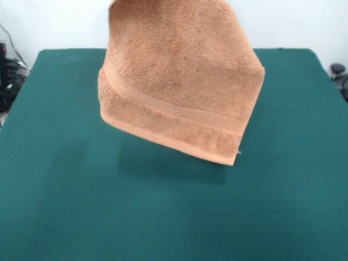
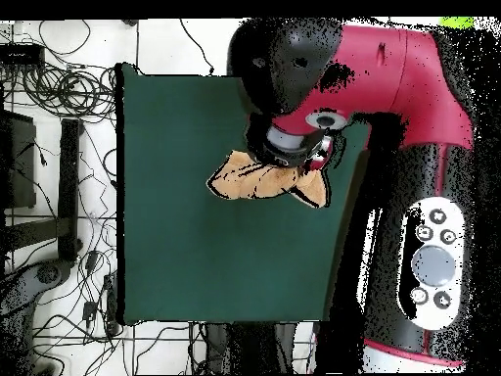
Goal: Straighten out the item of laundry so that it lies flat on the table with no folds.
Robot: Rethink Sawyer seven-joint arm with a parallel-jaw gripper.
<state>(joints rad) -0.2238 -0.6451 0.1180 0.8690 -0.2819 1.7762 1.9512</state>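
Towel (image 1: 179,76) is hanging in the air above the green tabletop (image 1: 65,206), running off the top centre of the front view, long axis roughly vertical. Its hemmed, banded short edge is pointing down, slanting lower toward the right, clear of the surface. Overhead, the arm (image 2: 391,108) is covering the claw, but it is closed on the towel.

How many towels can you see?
1. The towel hangs in the air above the middle of the green table, casting a shadow on it. From above it shows bunched under the robot arm. No others show.
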